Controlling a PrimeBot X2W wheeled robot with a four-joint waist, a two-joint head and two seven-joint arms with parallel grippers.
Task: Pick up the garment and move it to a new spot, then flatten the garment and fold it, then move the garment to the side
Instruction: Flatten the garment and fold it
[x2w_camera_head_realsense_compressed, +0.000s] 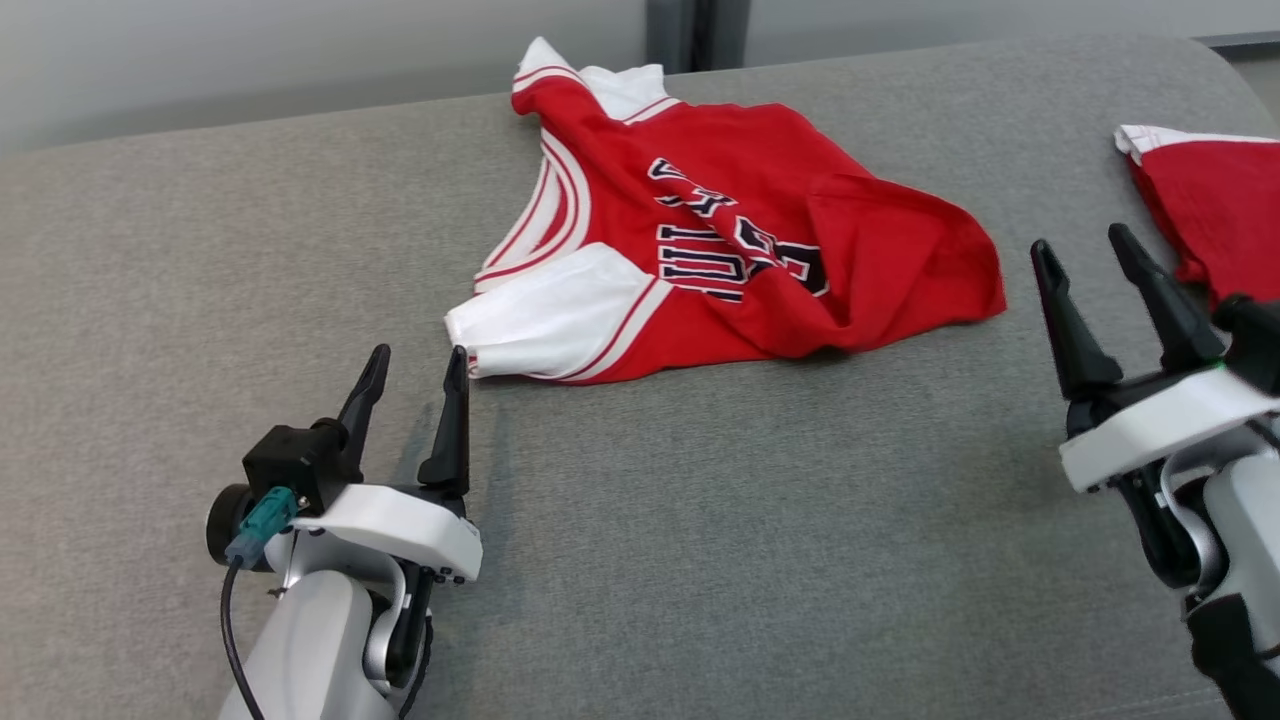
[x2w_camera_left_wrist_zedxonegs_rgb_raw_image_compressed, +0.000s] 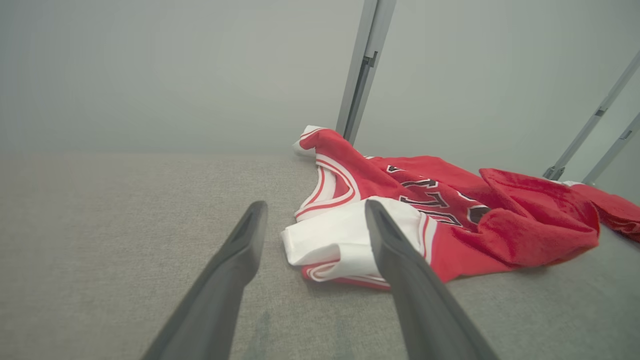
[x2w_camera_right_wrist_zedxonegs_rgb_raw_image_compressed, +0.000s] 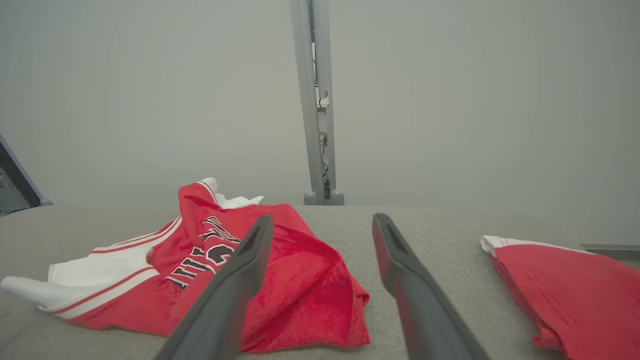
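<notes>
While the left end effector (x2w_camera_head_realsense_compressed: 420, 352) gapes, the jersey (x2w_camera_head_realsense_compressed: 700, 300) lies crumpled.

Surface: a grey woven-fabric tabletop (x2w_camera_head_realsense_compressed: 700, 520), padded in look, with a rounded far right corner; it runs from side to side of the head view.
Second cloth: a red fabric piece with a white, red-striped band (x2w_camera_head_realsense_compressed: 1205, 195), lying on the tabletop near its right edge, partly cut off by the edge of the head view.
Cloth's lie: low and fairly flat, white band at its far end.
Backdrop: a pale grey matt wall (x2w_camera_head_realsense_compressed: 300, 60) behind the tabletop's far edge.
Upright: a grey metal post (x2w_camera_head_realsense_compressed: 698, 30) standing at the wall, about mid-width; the right wrist view shows a small bracket and a cable on it.
Further uprights: two slim grey bars (x2w_camera_left_wrist_zedxonegs_rgb_raw_image_compressed: 595, 117), slanted in the left wrist view, at its right.
</notes>
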